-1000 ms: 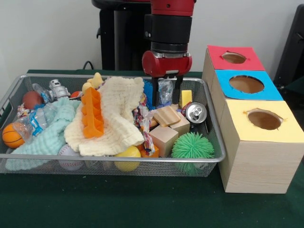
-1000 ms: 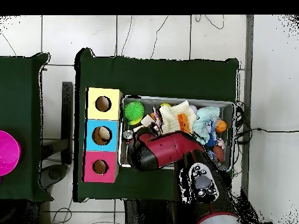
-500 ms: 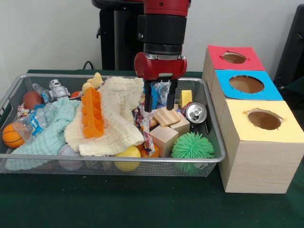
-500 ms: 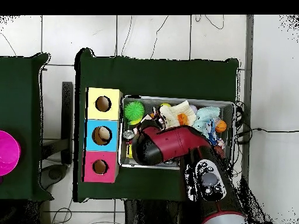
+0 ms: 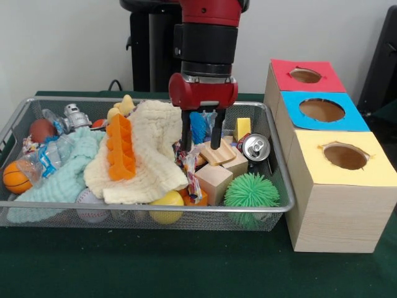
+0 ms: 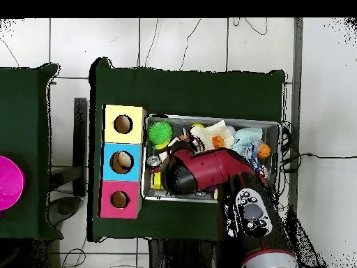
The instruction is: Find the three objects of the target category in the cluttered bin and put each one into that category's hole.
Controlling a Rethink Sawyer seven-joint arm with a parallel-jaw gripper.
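Since 1 second ago, the red and black arm has slid sideways over the wire bin (image 5: pixel 12 133), away from the boxes, and the tool (image 5: pixel 200 146) has stayed at about the same height. Its 2 black fingers (image 5: pixel 185 131) are spread apart and hold nothing. One finger tip is beside the cream cloth (image 5: pixel 149 149), and the other tip is at the top of the flat wooden block (image 5: pixel 218 153); I cannot tell if it touches it.

That flat block lies tilted on a wooden cube (image 5: pixel 237 162), and a bigger wooden cube (image 5: pixel 214 182) sits in front of them, near the bin's front wall. A green spiky ball (image 5: pixel 251 190) is just beside the big cube. A silver can (image 5: pixel 255 147) stands between the blocks and the bin's end wall. An orange plastic piece (image 5: pixel 121 146) lies on the cream cloth. A pale green cloth (image 5: pixel 62 177) fills the other end, with a small orange ball (image 5: pixel 15 177) next to it.

Beside the bin on the green worktop (image 5: pixel 186 267) stand 3 boxes in a row, each with a round hole on top: yellow box (image 5: pixel 372 155), blue box (image 5: pixel 350 121) and red box (image 5: pixel 332 77). From above, something pale shows inside the blue box's hole (image 6: pixel 123 162).
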